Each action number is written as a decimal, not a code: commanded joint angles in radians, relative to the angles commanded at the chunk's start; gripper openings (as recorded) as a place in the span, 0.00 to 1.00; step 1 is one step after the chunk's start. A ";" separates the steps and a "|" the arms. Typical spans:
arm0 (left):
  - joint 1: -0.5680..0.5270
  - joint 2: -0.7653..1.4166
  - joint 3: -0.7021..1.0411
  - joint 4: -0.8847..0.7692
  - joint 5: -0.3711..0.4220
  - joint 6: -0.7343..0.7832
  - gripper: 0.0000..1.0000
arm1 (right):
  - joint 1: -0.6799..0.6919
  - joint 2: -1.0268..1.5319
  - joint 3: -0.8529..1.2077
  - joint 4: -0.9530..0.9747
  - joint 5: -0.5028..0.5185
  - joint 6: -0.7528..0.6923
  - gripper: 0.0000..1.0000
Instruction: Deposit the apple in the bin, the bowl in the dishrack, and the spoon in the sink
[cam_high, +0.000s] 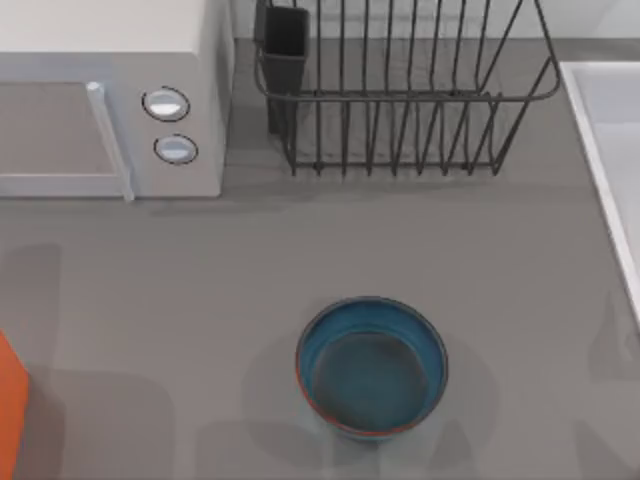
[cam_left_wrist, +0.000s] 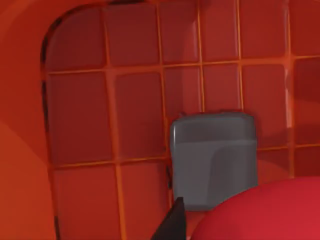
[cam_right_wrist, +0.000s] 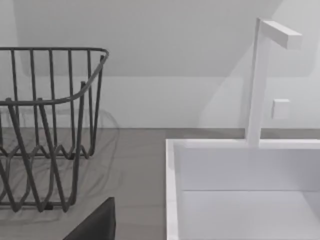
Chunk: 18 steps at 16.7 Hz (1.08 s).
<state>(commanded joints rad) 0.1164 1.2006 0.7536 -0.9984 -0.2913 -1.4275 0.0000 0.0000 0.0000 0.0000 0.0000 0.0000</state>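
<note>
My left gripper (cam_left_wrist: 225, 205) hangs inside the orange-red bin (cam_left_wrist: 80, 115), shut on the bright red apple (cam_left_wrist: 265, 215). A black finger presses against the apple, above the bin's gridded floor. In the top view the bin (cam_high: 10, 410) shows at the left edge. The teal-blue bowl (cam_high: 371, 370) stands upright near the table's front centre, untouched. The black wire dishrack (cam_high: 400, 100) sits at the back, and the white sink (cam_high: 610, 130) lies at the right edge. My right gripper (cam_right_wrist: 95, 225) hovers between the dishrack (cam_right_wrist: 45, 125) and the sink (cam_right_wrist: 172, 190). The spoon is out of view.
A white microwave (cam_high: 100, 100) with two round knobs stands at the back left. A white faucet (cam_right_wrist: 257, 85) rises behind the sink. Bare grey tabletop lies between the bowl and the dishrack.
</note>
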 joint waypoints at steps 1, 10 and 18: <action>0.000 0.000 0.000 0.000 0.000 0.000 0.68 | 0.000 0.000 0.000 0.000 0.000 0.000 1.00; 0.000 0.000 0.000 0.000 0.000 0.000 1.00 | 0.000 0.000 0.000 0.000 0.000 0.000 1.00; -0.011 -0.066 -0.038 0.036 0.021 0.060 1.00 | 0.000 0.000 0.000 0.000 0.000 0.000 1.00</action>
<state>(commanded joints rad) 0.1052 1.1342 0.7154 -0.9622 -0.2706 -1.3679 0.0000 0.0000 0.0000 0.0000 0.0000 0.0000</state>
